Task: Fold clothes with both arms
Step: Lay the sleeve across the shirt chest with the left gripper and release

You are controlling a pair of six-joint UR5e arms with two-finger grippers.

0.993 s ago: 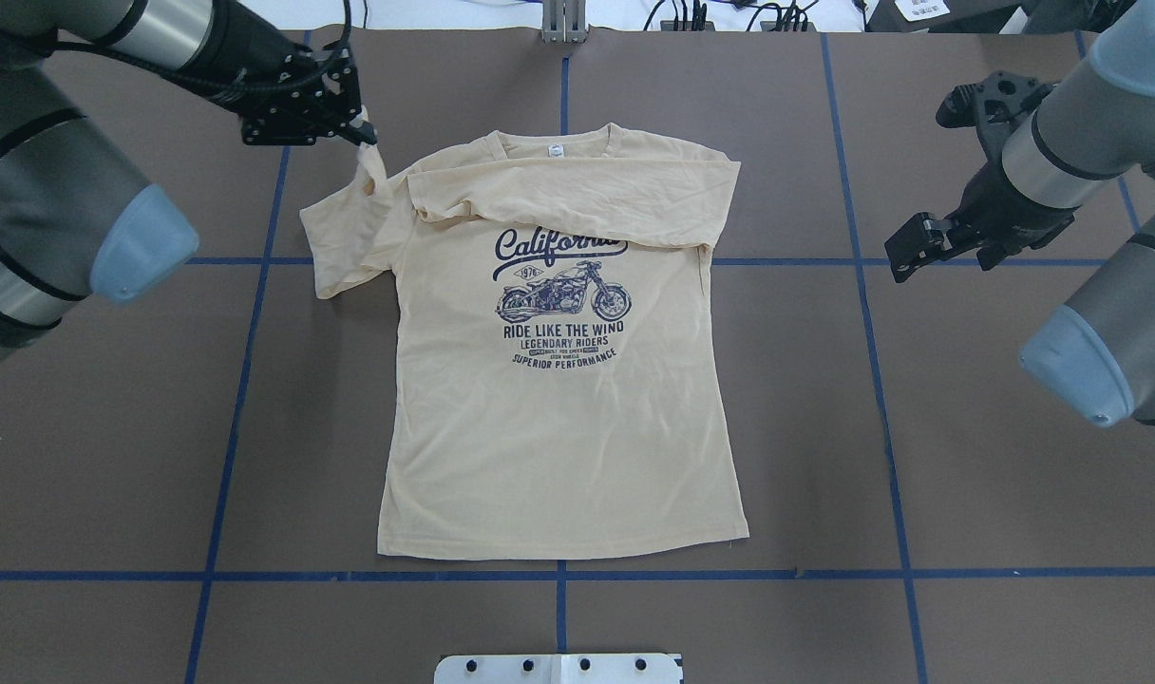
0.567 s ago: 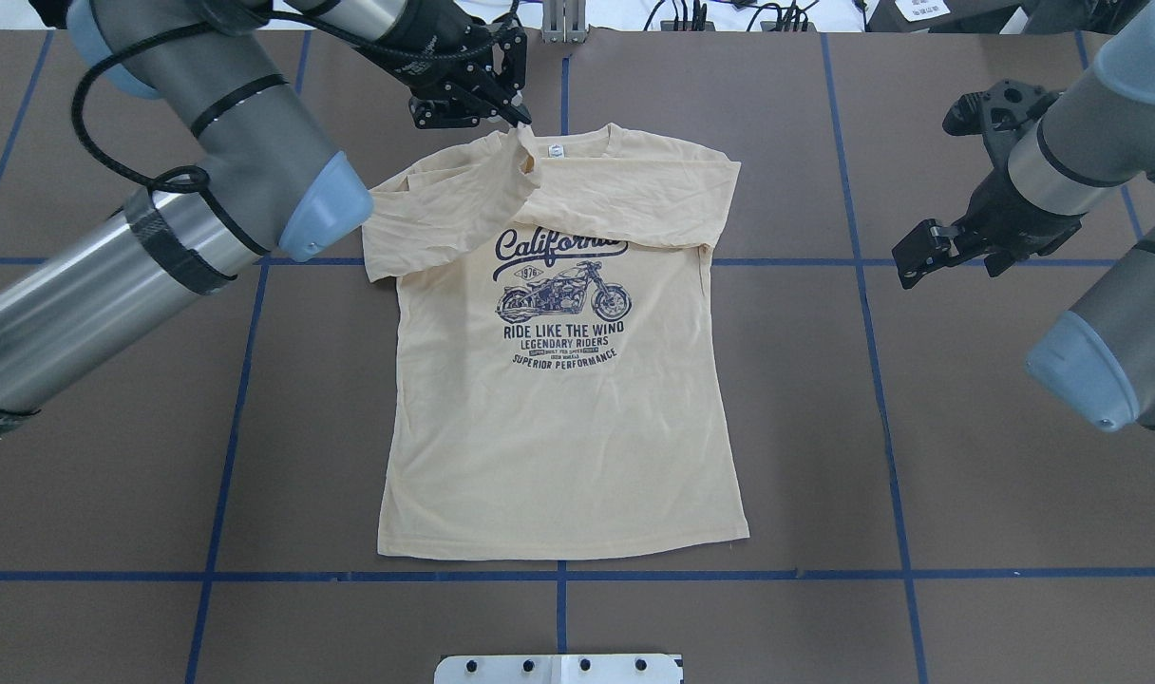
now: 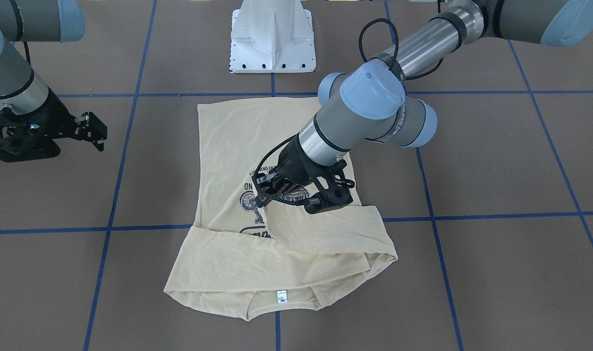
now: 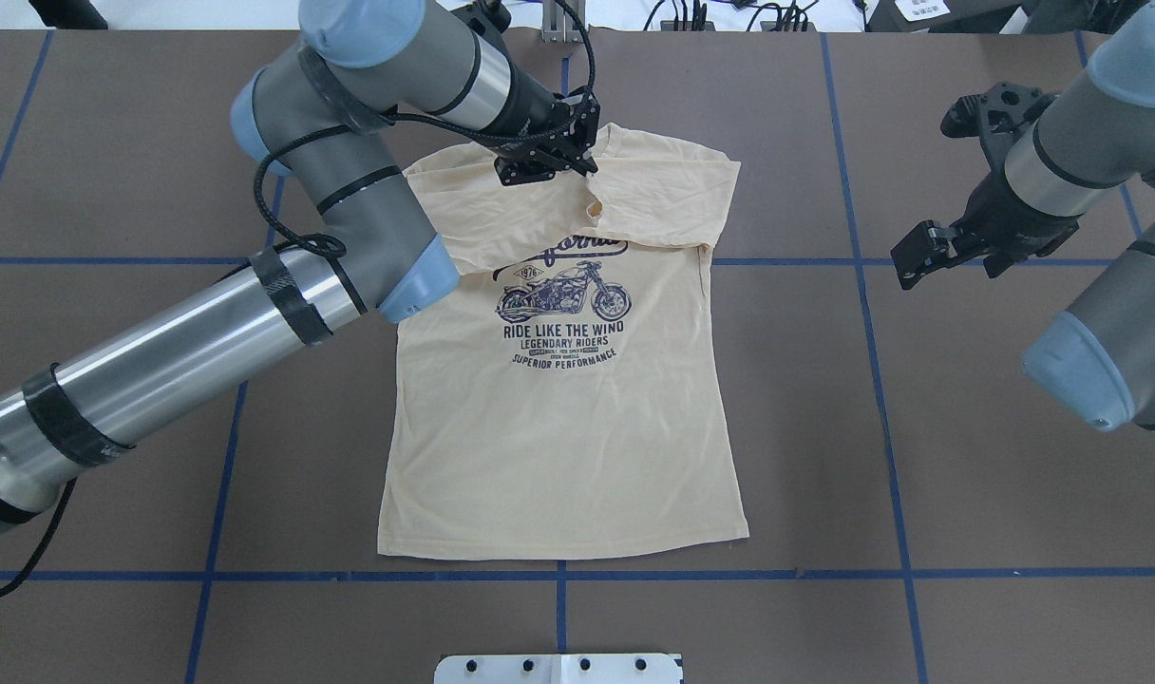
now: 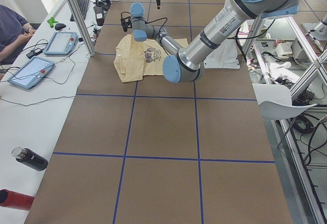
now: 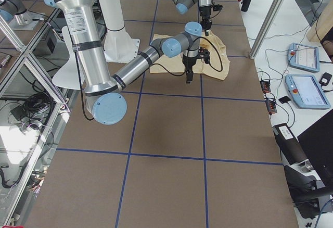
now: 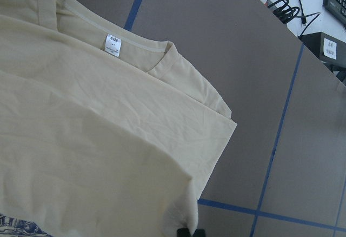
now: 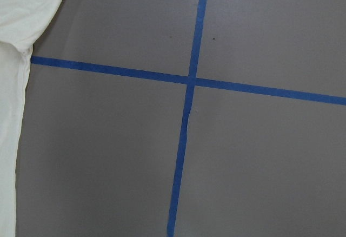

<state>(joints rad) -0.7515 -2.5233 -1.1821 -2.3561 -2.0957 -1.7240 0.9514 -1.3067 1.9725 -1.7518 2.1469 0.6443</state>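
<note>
As the scene is read outward from the robot's side, the white pedestal plate is met first, at the near edge of the brown surface, which is divided by blue tape lines. Just beyond the nearest cross line the straight hem of the long-sleeved shirt is laid. The pale cream-yellow garment is spread flat and front up on the middle of the surface, its neck pointed away from the robot. Farther on, the navy motorcycle print is shown, its "California" heading partly covered by cloth. Both sleeves are folded across the chest. The right sleeve is laid flat, and the left sleeve is drawn inward partly over it. Its cuff is pinched between the closed fingers of the left tool, close to the collar. The left arm is stretched across the shirt's left shoulder. The white neck label is caught by the left wrist camera. Well apart to the right of the shirt, level with the chest, the right tool is held over bare surface, its fingers parted and nothing gripped. Black cables are seen past the far edge.
</note>
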